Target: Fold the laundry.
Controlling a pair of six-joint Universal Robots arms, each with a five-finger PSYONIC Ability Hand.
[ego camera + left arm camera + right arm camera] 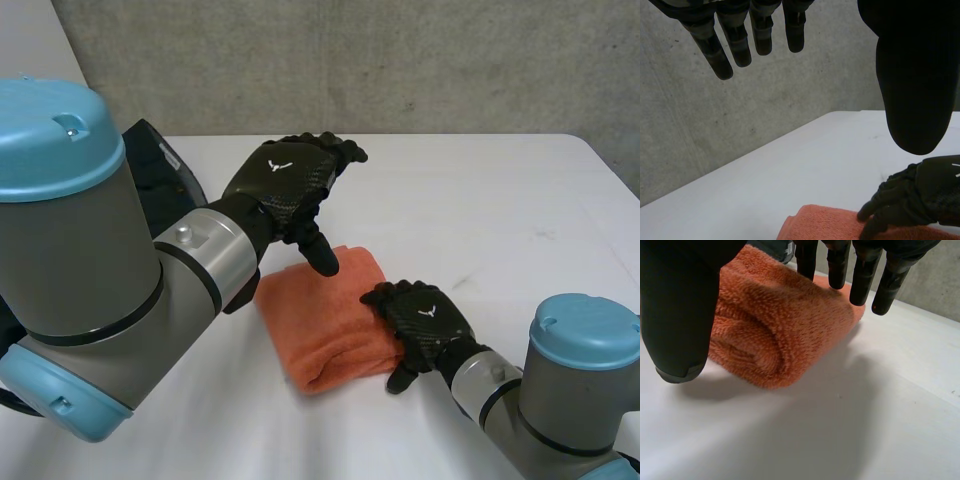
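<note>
We cannot make out the dark object (pixel 163 172) half hidden behind our left arm. The folded orange towel (pixel 325 320) lies mid-way across the white table (pixel 500 200). Our right hand (pixel 425 318) rests on its right edge, fingers straight, gripping nothing. Our left hand (pixel 285 180) hovers above the towel, relaxed and empty.

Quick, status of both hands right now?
Left hand: open, up above the orange towel, holding nothing.
Right hand: open, spread over the folded towel's edge, not gripping it.
</note>
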